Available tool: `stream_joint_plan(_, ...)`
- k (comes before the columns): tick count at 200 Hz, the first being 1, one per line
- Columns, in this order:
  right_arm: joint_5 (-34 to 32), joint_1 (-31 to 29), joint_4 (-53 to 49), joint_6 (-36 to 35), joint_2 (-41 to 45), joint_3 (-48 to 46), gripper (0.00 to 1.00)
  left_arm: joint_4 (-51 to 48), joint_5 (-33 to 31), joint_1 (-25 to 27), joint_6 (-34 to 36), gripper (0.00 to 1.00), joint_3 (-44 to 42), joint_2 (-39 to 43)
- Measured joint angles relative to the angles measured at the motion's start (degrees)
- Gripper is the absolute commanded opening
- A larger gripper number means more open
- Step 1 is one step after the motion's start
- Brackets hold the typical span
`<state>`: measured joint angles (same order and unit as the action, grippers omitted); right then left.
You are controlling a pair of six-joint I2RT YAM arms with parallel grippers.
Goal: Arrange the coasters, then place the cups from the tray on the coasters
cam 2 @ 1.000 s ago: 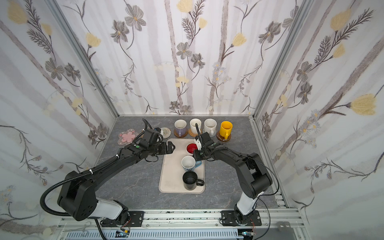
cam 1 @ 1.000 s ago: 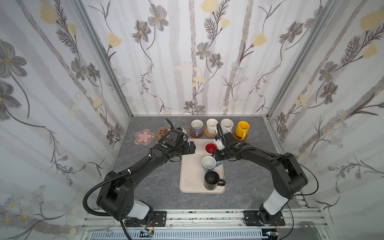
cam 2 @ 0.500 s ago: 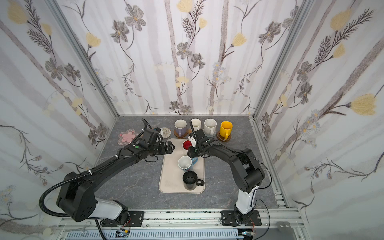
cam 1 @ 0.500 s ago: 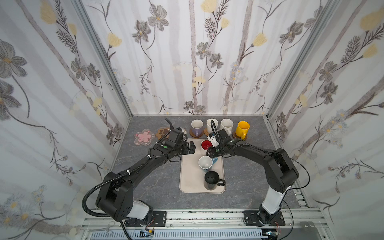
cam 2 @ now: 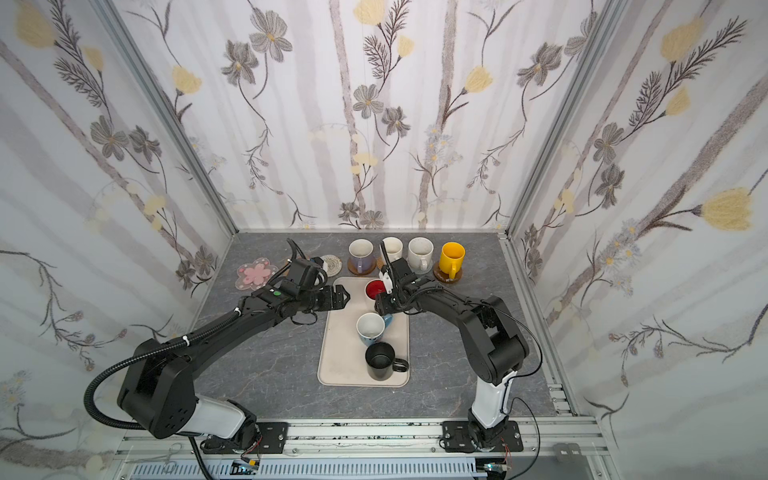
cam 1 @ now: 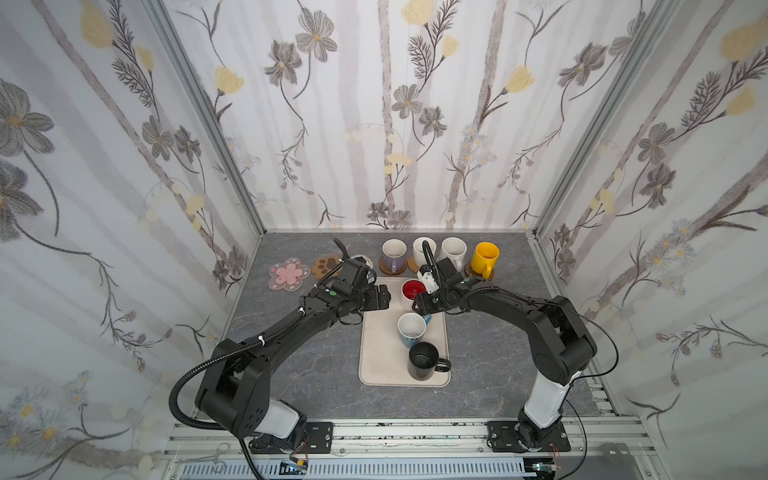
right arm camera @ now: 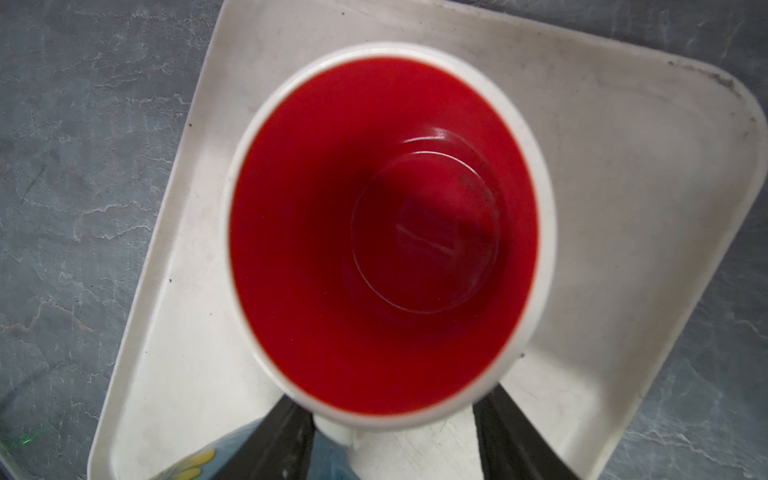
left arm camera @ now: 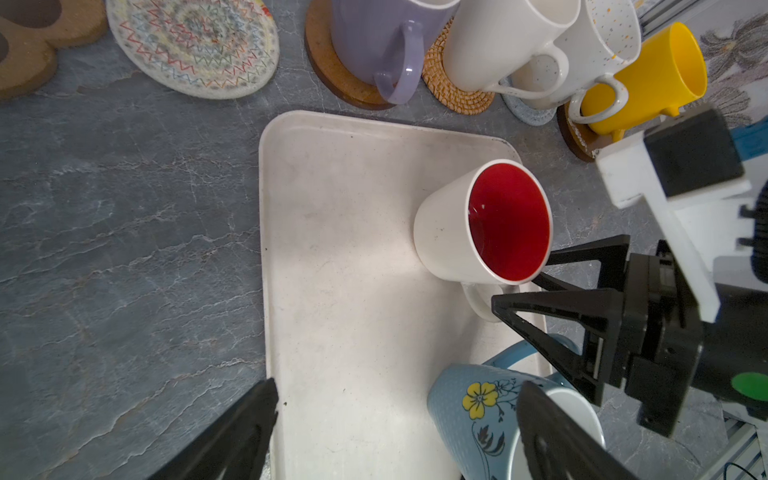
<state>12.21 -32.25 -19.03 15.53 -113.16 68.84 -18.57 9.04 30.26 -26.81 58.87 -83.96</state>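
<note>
Red-inside mug [cam 1: 414,289] upright at tray [cam 1: 376,365] far end, handle [right arm camera: 336,432] pointing near. Right end effector [left arm camera: 522,279] released, fingers [right arm camera: 282,444] straddling handle. Light blue mug [cam 1: 411,330] just nearer. Left end effector [cam 1: 383,296] spread wide.

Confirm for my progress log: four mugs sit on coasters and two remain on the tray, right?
Not quite. Three remain on the tray: the red-inside mug, the blue mug and the black mug, as both top views show. The rest holds.
</note>
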Motion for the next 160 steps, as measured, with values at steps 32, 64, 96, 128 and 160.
stream_joint_plan(32,-0.2,0.8,-0.2,-0.2,1.2,-0.9,0.67,0.0,0.2,0.0,0.0,0.83,0.3,-0.9)
stream_joint_plan(64,-0.2,1.2,-0.3,-0.7,3.4,-1.5,0.71,0.0,0.2,0.0,0.0,0.80,1.1,-1.3)
stream_joint_plan(96,0.9,1.2,-0.3,-1.1,4.9,-2.1,0.76,-0.1,0.2,0.1,0.1,0.80,2.3,-2.4)
stream_joint_plan(128,4.0,1.3,0.6,-1.1,5.6,-2.3,0.74,-0.2,0.6,0.3,0.8,0.80,4.0,-3.7)
stream_joint_plan(160,9.1,1.3,2.5,-0.5,5.6,-3.0,0.74,-0.8,0.6,0.4,1.1,0.80,5.3,-4.0)
